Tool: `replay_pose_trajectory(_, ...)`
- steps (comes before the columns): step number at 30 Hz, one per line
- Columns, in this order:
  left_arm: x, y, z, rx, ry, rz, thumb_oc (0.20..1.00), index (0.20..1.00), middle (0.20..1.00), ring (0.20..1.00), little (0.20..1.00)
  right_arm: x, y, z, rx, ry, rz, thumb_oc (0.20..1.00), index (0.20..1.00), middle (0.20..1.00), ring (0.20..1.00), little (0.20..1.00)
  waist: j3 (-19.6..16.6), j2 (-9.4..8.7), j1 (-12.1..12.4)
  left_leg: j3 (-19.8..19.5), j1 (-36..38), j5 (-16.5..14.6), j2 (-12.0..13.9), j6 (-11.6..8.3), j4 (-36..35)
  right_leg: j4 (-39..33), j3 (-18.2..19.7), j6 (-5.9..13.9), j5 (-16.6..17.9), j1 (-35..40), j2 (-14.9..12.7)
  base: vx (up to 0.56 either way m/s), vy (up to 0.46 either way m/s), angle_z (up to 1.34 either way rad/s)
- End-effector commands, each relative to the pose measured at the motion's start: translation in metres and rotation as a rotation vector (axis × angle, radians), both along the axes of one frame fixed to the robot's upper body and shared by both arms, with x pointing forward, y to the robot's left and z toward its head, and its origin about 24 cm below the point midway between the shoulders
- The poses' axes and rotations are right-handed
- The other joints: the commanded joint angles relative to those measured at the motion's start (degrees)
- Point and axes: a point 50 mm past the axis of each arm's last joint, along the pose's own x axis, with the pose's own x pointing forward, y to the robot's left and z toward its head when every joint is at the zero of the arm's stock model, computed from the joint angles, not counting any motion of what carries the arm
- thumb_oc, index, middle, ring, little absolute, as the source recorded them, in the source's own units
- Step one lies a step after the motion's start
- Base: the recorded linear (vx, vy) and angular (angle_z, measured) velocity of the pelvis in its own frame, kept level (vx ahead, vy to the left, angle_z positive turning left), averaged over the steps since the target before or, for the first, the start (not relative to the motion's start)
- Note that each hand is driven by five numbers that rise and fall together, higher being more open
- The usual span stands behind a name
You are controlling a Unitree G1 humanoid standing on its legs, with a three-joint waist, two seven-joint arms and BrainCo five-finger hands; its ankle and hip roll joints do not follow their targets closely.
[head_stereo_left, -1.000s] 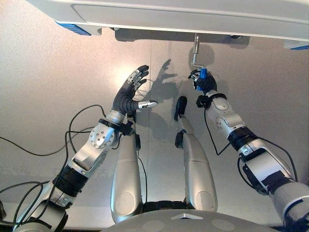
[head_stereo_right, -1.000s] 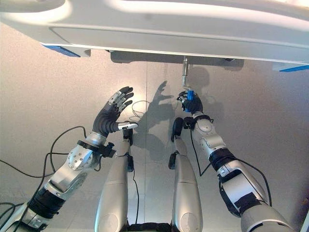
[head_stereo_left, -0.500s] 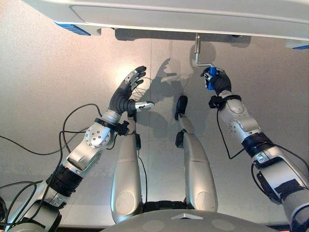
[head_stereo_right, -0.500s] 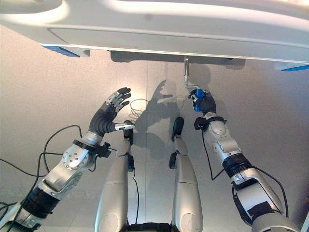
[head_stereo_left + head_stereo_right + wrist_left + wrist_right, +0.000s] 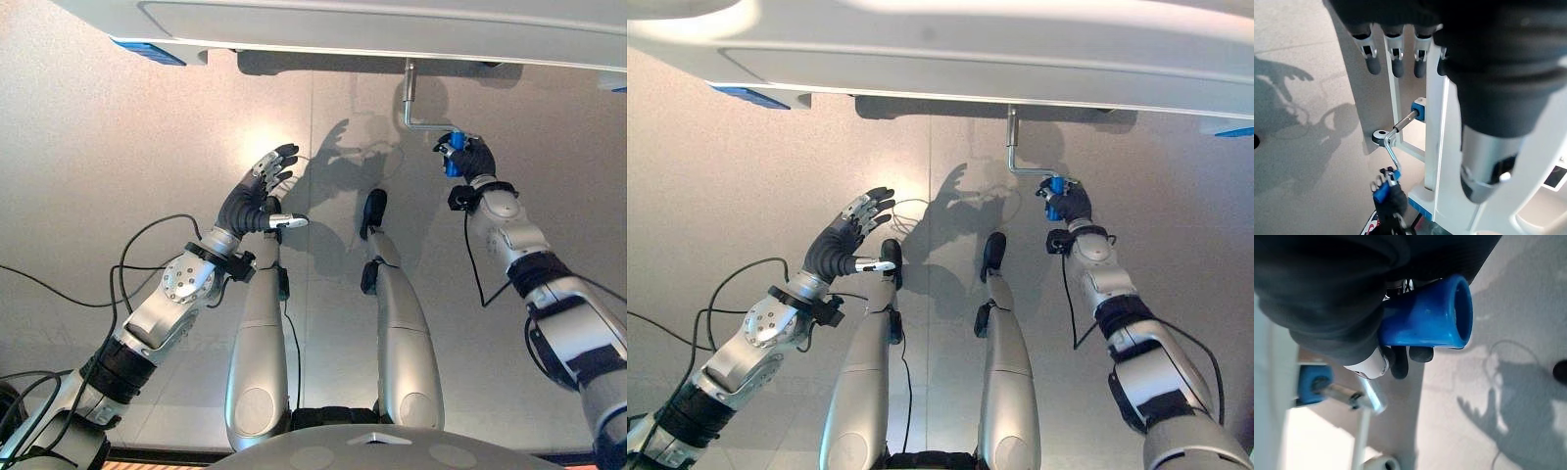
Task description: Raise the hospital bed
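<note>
White-grey hospital bed [image 5: 392, 24] frame with bright blue corner pieces [image 5: 147, 51]; silver metal crank [image 5: 1014, 147] with bright blue handle [image 5: 1425, 318] (blue bushing [image 5: 1419, 108] on the shaft too); right hand [image 5: 468, 157] dark ribbed cover; left hand [image 5: 257, 191] dark cover, silver fingers with dark tips; plain pale grey floor [image 5: 88, 176]

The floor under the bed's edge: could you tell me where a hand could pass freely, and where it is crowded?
Bare floor lies open out past the open left hand, below the bed frame. It is tight around the crank, where the right hand grips the blue handle.
</note>
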Motion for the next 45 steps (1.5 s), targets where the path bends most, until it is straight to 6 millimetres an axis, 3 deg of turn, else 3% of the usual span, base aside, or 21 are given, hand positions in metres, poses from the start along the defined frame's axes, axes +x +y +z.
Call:
replay_pose_trajectory(1, -0.021, -0.02, 0.015, -0.133, -0.066, -0.13, 1.0, 1.0, 1.0, 1.0, 1.0, -0.044, -0.125, 0.035, -0.107, 0.054, -0.489, 0.2, 0.2, 0.2, 0.2, 0.2, -1.3, 5.3, -0.4, -2.5, -1.6, 0.7, 0.5, 0.22, 1.5, 11.8, -1.1, 4.08, -8.3, -0.9, -0.2, -0.02, -0.015, 0.05)
replay_pose_trajectory(7, -0.023, -0.025, 0.022, -0.172, -0.089, -0.156, 1.0, 1.0, 1.0, 1.0, 1.0, -0.057, -0.138, 0.019, -0.154, 0.206, -0.575, 0.2, 0.2, 0.2, 0.2, 0.2, -1.3, 8.74, 1.5, -3.4, -6.0, 0.3, -0.6, 0.68, 3.8, 15.2, -1.5, 4.05, -9.1, -5.0, -1.3, 0.0, 0.008, 0.14)
replay_pose_trajectory(15, -0.023, -0.024, 0.033, -0.243, -0.123, -0.149, 1.0, 1.0, 1.0, 1.0, 1.0, -0.048, -0.12, 0.003, -0.326, 0.323, -0.5, 0.2, 0.2, 0.2, 0.2, 0.2, -1.3, 11.18, 3.8, -4.4, -11.4, -0.7, -2.1, 1.39, 7.5, 18.9, -1.6, 4.14, -10.0, -9.6, -2.7, 0.02, 0.021, 0.12)
replay_pose_trajectory(16, -0.024, -0.025, 0.028, -0.253, -0.101, -0.145, 1.0, 1.0, 1.0, 1.0, 1.0, -0.044, -0.109, -0.01, -0.391, 0.388, -0.438, 0.2, 0.2, 0.2, 0.2, 0.2, -1.3, 11.7, 4.3, -4.9, -11.0, -2.9, -2.7, 1.45, 9.0, 20.7, -0.9, 4.53, -12.0, -9.1, -3.0, 0.06, 0.022, 0.04)
replay_pose_trajectory(18, -0.022, -0.024, 0.034, -0.253, -0.13, -0.139, 1.0, 1.0, 1.0, 1.0, 1.0, -0.033, -0.094, -0.005, -0.47, 0.399, -0.382, 0.2, 0.2, 0.2, 0.2, 0.2, -1.3, 12.2, 4.9, -5.2, -14.5, -1.4, -3.1, 2.03, 10.2, 20.9, -1.6, 4.04, -10.6, -11.8, -3.2, 0.02, 0.029, 0.08)
replay_pose_trajectory(19, -0.023, -0.025, 0.03, -0.254, -0.111, -0.139, 1.0, 1.0, 1.0, 1.0, 1.0, -0.036, -0.095, -0.011, -0.473, 0.418, -0.379, 0.2, 0.2, 0.2, 0.2, 0.2, -1.3, 12.14, 4.7, -5.3, -12.8, -3.4, -3.2, 1.77, 10.8, 21.8, -1.1, 4.51, -12.4, -10.3, -3.3, 0.03, 0.03, 0.09)
replay_pose_trajectory(21, -0.023, -0.022, 0.034, -0.265, -0.135, -0.119, 1.0, 1.0, 1.0, 1.0, 1.0, -0.021, -0.069, -0.013, -0.628, 0.461, -0.265, 0.2, 0.2, 0.2, 0.2, 0.2, -1.3, 12.82, 5.6, -5.7, -14.5, -3.9, -3.9, 2.22, 11.8, 22.7, -0.9, 4.6, -12.5, -11.5, -4.0, 0.01, 0.049, 0.12)
replay_pose_trajectory(22, -0.022, -0.021, 0.039, -0.265, -0.155, -0.117, 1.0, 1.0, 1.0, 1.0, 1.0, -0.017, -0.068, -0.006, -0.627, 0.441, -0.267, 0.2, 0.2, 0.2, 0.2, 0.2, -1.3, 12.86, 5.7, -5.7, -16.4, -1.9, -3.8, 2.47, 11.3, 21.9, -1.5, 4.13, -10.7, -13.2, -4.0, 0.02, 0.053, 0.11)
replay_pose_trajectory(25, -0.023, -0.02, 0.037, -0.278, -0.149, -0.098, 1.0, 1.0, 1.0, 1.0, 1.0, -0.01, -0.05, -0.011, -0.72, 0.478, -0.195, 0.2, 0.2, 0.2, 0.2, 0.2, -1.3, 13.4, 6.3, -5.9, -15.5, -4.3, -4.8, 2.48, 12.4, 23.2, -0.9, 4.77, -12.8, -12.2, -4.8, 0.04, 0.064, 0.04)
replay_pose_trajectory(31, -0.022, -0.018, 0.044, -0.303, -0.184, -0.081, 1.0, 1.0, 1.0, 1.0, 1.0, 0.009, -0.022, 0.011, -0.853, 0.416, -0.113, 0.2, 0.2, 0.2, 0.2, 0.2, -1.3, 15.71, 7.9, -6.2, -17.5, -4.6, -6.9, 3.03, 13.9, 25.2, -0.5, 5.17, -13.3, -13.6, -7.0, 0.01, 0.063, 0.09)
replay_pose_trajectory(33, -0.02, -0.016, 0.048, -0.308, -0.203, -0.076, 1.0, 1.0, 1.0, 1.0, 1.0, 0.014, -0.016, 0.021, -0.866, 0.382, -0.106, 0.2, 0.2, 0.2, 0.2, 0.2, -1.3, 16.02, 8.2, -6.2, -19.2, -2.6, -6.9, 3.25, 13.2, 24.5, -1.0, 4.75, -11.5, -15.2, -7.1, 0.0, 0.065, 0.11)
replay_pose_trajectory(34, -0.02, -0.016, 0.046, -0.31, -0.194, -0.072, 1.0, 1.0, 1.0, 1.0, 1.0, 0.019, 0.0, 0.02, -0.921, 0.361, -0.049, 0.2, 0.2, 0.2, 0.2, 0.2, -1.3, 16.16, 8.5, -6.1, -17.5, -4.5, -7.2, 3.08, 13.7, 25.1, -0.4, 5.31, -13.3, -13.5, -7.3, 0.08, 0.031, 0.12)
replay_pose_trajectory(36, -0.02, -0.013, 0.051, -0.315, -0.218, -0.065, 1.0, 1.0, 1.0, 1.0, 1.0, 0.024, 0.009, 0.03, -0.946, 0.309, -0.028, 0.2, 0.2, 0.2, 0.2, 0.2, -1.3, 16.15, 8.6, -6.1, -19.2, -2.6, -7.1, 3.33, 13.0, 24.0, -1.1, 4.85, -11.4, -14.8, -7.2, 0.02, 0.028, 0.07)
replay_pose_trajectory(37, -0.021, -0.013, 0.049, -0.321, -0.209, -0.064, 1.0, 1.0, 1.0, 1.0, 1.0, 0.027, 0.027, 0.023, -0.972, 0.278, 0.041, 0.2, 0.2, 0.2, 0.2, 0.2, -1.3, 15.82, 8.6, -6.1, -17.4, -4.5, -7.4, 3.17, 13.6, 24.5, -0.5, 5.32, -13.2, -13.1, -7.2, 0.0, 0.0, 0.0)
replay_pose_trajectory(38, -0.021, -0.013, 0.049, -0.321, -0.209, -0.064, 1.0, 1.0, 1.0, 1.0, 1.0, 0.027, 0.028, 0.023, -0.972, 0.278, 0.042, 0.2, 0.2, 0.2, 0.2, 0.2, -1.3, 15.81, 8.6, -6.1, -17.4, -4.5, -7.4, 3.17, 13.5, 24.5, -0.5, 5.32, -13.2, -13.1, -7.2, 0.0, 0.0, 0.0)
replay_pose_trajectory(39, -0.02, -0.012, 0.054, -0.327, -0.23, -0.064, 1.0, 1.0, 1.0, 1.0, 1.0, 0.031, 0.042, 0.03, -1.003, 0.235, 0.084, 0.2, 0.2, 0.2, 0.2, 0.2, -1.3, 15.91, 8.8, -6.2, -19.1, -2.5, -7.3, 3.4, 13.0, 23.4, -1.2, 4.85, -11.2, -14.6, -7.1, 0.0, 0.0, 0.0)
replay_pose_trajectory(40, -0.021, -0.013, 0.05, -0.328, -0.214, -0.069, 1.0, 1.0, 1.0, 1.0, 1.0, 0.033, 0.061, 0.028, -1.024, 0.201, 0.15, 0.2, 0.2, 0.2, 0.2, 0.2, -1.3, 15.89, 8.7, -6.4, -17.2, -4.4, -7.5, 3.18, 13.3, 24.0, -0.6, 5.46, -13.0, -12.8, -7.4, -0.05, 0.015, 0.01)
replay_pose_trajectory(41, -0.021, -0.012, 0.054, -0.329, -0.233, -0.068, 1.0, 1.0, 1.0, 1.0, 1.0, 0.035, 0.062, 0.035, -1.027, 0.183, 0.144, 0.2, 0.2, 0.2, 0.2, 0.2, -1.3, 16.01, 8.8, -6.5, -18.9, -2.4, -7.4, 3.38, 12.7, 23.2, -1.2, 4.98, -11.2, -14.2, -7.2, 0.0, 0.0, 0.0)
replay_pose_trajectory(43, -0.021, -0.012, 0.054, -0.332, -0.235, -0.071, 1.0, 1.0, 1.0, 1.0, 1.0, 0.04, 0.095, 0.048, -1.041, 0.097, 0.224, 0.2, 0.2, 0.2, 0.2, 0.2, -1.3, 16.49, 9.2, -6.6, -18.4, -2.4, -7.6, 3.36, 12.4, 23.1, -1.1, 4.97, -11.3, -13.8, -7.3, 0.01, 0.015, 0.02)
replay_pose_trajectory(44, -0.023, -0.012, 0.051, -0.336, -0.22, -0.074, 1.0, 1.0, 1.0, 1.0, 1.0, 0.039, 0.112, 0.042, -1.029, 0.066, 0.283, 0.2, 0.2, 0.2, 0.2, 0.2, -1.3, 16.58, 9.3, -6.6, -16.4, -4.3, -7.7, 3.2, 12.9, 24.0, -0.5, 5.45, -13.3, -12.2, -7.5, 0.0, 0.0, 0.0)
replay_pose_trajectory(45, -0.022, -0.011, 0.055, -0.337, -0.238, -0.073, 1.0, 1.0, 1.0, 1.0, 1.0, 0.041, 0.113, 0.049, -1.033, 0.048, 0.277, 0.2, 0.2, 0.2, 0.2, 0.2, -1.3, 16.69, 9.4, -6.7, -18.1, -2.3, -7.6, 3.39, 12.3, 23.1, -1.1, 4.97, -11.4, -13.7, -7.4, 0.07, 0.004, 0.04)
